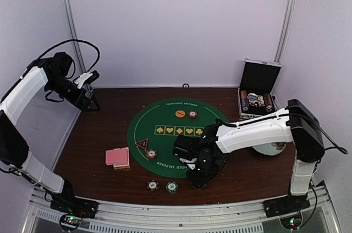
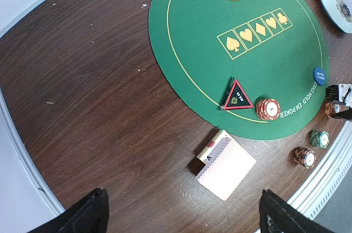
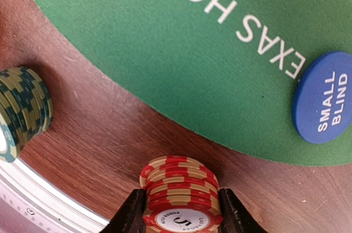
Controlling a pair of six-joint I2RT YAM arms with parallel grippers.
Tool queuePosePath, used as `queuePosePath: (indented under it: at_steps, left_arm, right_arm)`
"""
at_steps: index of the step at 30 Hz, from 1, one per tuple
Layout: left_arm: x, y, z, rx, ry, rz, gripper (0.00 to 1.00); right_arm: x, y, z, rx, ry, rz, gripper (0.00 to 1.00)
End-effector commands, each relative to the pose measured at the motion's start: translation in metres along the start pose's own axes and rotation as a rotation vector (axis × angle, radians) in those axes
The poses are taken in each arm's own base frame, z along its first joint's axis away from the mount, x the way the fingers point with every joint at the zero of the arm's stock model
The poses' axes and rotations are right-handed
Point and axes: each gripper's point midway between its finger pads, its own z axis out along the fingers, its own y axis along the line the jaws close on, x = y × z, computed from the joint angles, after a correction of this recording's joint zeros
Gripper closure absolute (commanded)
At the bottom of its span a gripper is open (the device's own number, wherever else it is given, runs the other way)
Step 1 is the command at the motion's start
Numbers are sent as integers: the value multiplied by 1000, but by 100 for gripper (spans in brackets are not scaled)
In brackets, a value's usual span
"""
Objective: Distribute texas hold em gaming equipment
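Layout from above: right gripper (image 1: 198, 179) low at the near rim of the green mat (image 1: 165, 134), over the brown surface (image 1: 93, 145). Its load is hidden under the wrist. Dark chip stack (image 1: 153, 186) and green chip stack (image 1: 172, 187) sit side by side just to its left, probably one player's share laid out in a row. Card deck (image 1: 117, 157) lies left of the mat. Left gripper (image 1: 92, 103) is raised at far left, well apart from everything.

Left wrist: fingers spread wide, nothing between them, deck on the surface below.

Right wrist: red chip stack (image 3: 180, 192) pinched edge-on between both fingers (image 3: 131, 216), which likely keeps the chips together. It is on the wood side of the mat's rim. Blue small blind disc (image 3: 324, 98) lies to the right on the mat, green stack to the left. Resting or just lifted: cannot tell.
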Motion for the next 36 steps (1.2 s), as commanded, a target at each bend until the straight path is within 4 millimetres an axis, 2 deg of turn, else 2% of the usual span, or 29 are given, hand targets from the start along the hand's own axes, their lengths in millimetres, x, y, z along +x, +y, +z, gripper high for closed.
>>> queuePosePath:
  at_steps: [1, 11, 16, 21, 26, 30, 36]
  left_arm:
    - [-7, 2, -9, -21, -32, 29, 2]
    - [-7, 2, -8, -15, -29, 28, 2]
    - [-7, 1, -7, -9, -31, 26, 2]
    - [-7, 1, -9, -14, -33, 31, 2]
    - [-7, 0, -9, -13, -35, 30, 3]
    - [-7, 1, -10, -17, -36, 32, 2]
    - [-7, 1, -9, -13, -34, 31, 2]
  right_arm:
    - [0, -4, -14, 25, -6, -8, 67]
    - [-9, -13, -60, 74, -55, -25, 71]
    - [-24, -38, -74, 105, -82, 23, 71]
    - [-39, -79, -66, 138, -84, 103, 71]
    - [-56, -110, -55, 143, -93, 167, 71]
    - [-60, -124, -42, 148, -82, 192, 71]
    - [-53, -125, -16, 144, -41, 203, 71]
